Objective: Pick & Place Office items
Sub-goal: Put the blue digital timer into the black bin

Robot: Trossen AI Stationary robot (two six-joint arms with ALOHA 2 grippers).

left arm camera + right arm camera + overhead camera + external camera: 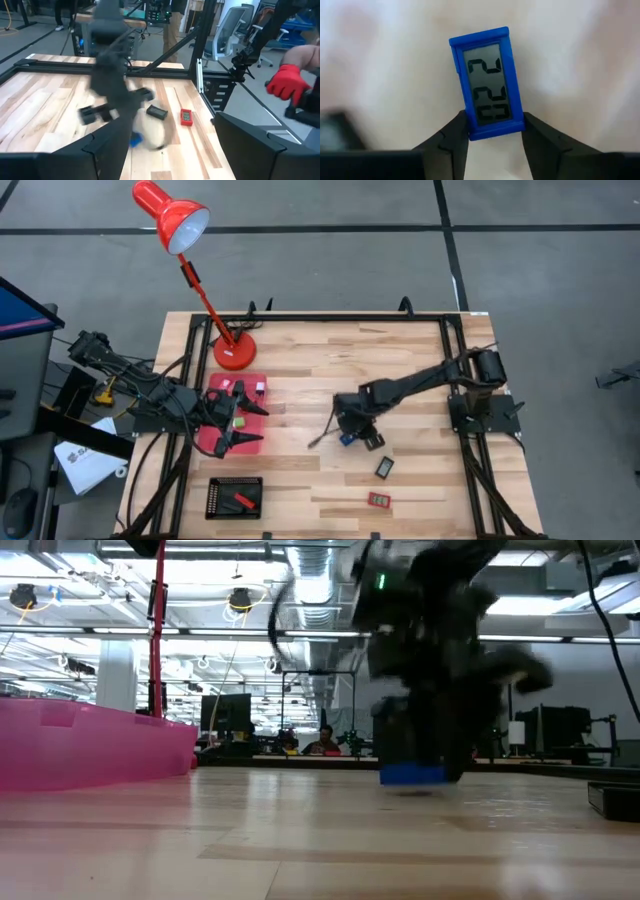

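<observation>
The right gripper (pixel 495 132) is pinching a small blue clock (pixel 487 82) by one short end, its two dark fingers closed against the frame's sides, with the grey display facing the wrist camera. In the high view this gripper (pixel 352 432) is sitting just right of the table's middle, low over the wood, and the low view is showing the blue clock (pixel 412 774) right at the tabletop (pixel 300 830) beneath the dark fingers, so I judge the step in hand to be the grasp or the very start of the lift; whether the clock is clear of the wood I cannot tell. Two more office items are lying at about five o'clock from the gripper: a black clock (pixel 385 468) nearby and a red clock (pixel 379 500) farther toward the near edge. The pink tray (pixel 228 442) is lying at nine o'clock from the right gripper, well apart, with a few small pieces in it, and the left gripper (pixel 243 425) is hanging over it with its fingers spread and empty. A black tray (pixel 233 497) is sitting at about seven o'clock near the front edge, and the red lamp (pixel 170 214) is standing at eleven o'clock. The next move, as I judge it, is calling for a clean raise and a carry toward nine o'clock to a tray without brushing the left arm.
</observation>
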